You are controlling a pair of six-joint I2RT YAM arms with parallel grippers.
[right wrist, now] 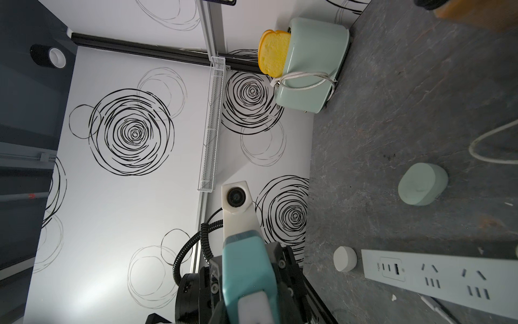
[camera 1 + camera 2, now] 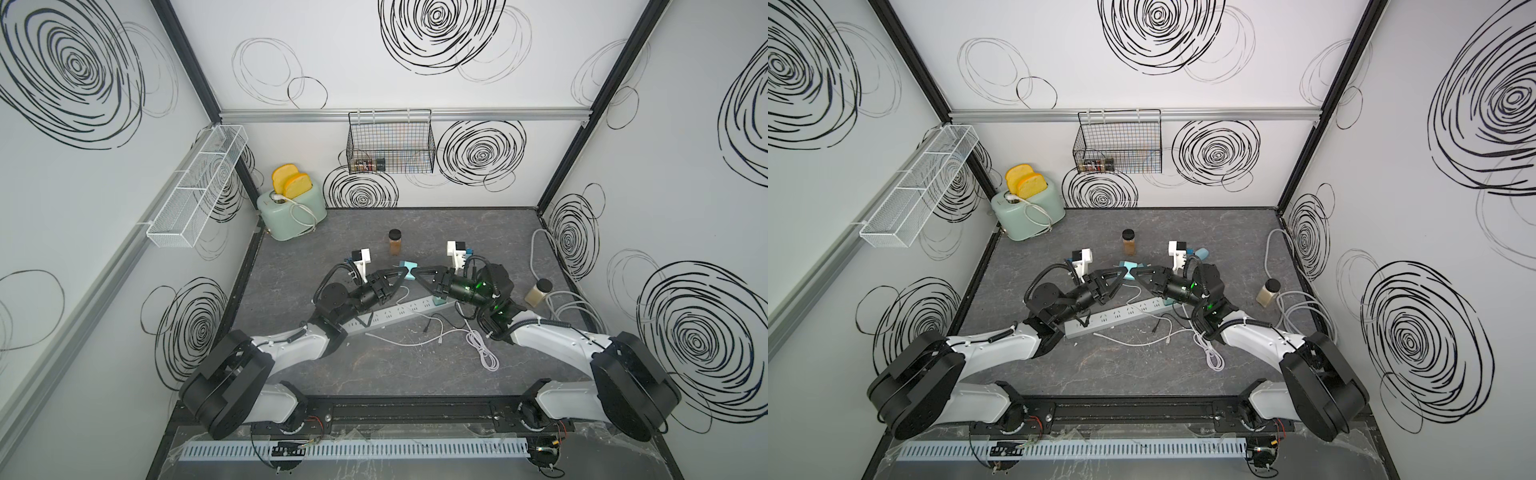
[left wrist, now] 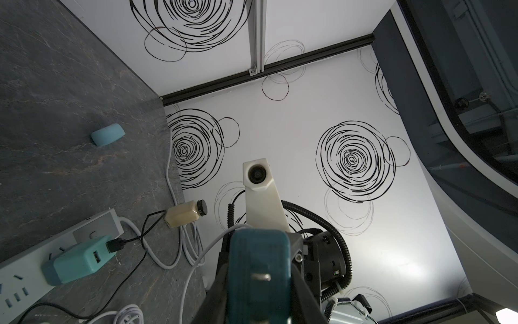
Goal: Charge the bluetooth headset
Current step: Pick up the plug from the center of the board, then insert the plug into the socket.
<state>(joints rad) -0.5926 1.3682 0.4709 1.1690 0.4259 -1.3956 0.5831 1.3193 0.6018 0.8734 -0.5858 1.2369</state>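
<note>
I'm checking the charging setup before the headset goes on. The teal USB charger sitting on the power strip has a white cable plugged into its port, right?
Not quite. The cable plugged into the teal USB charger is black, not white, as the left wrist view shows. The rest holds: that charger does sit on the power strip.

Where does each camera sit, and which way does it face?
Top views: high above the front, looking down at the table; both arms show.
Left wrist: faces the right wall; left gripper holds the teal charger.
Right wrist: faces the left wall and toaster; right gripper at the charger.
Shared: wrist views both show the charger.
</note>
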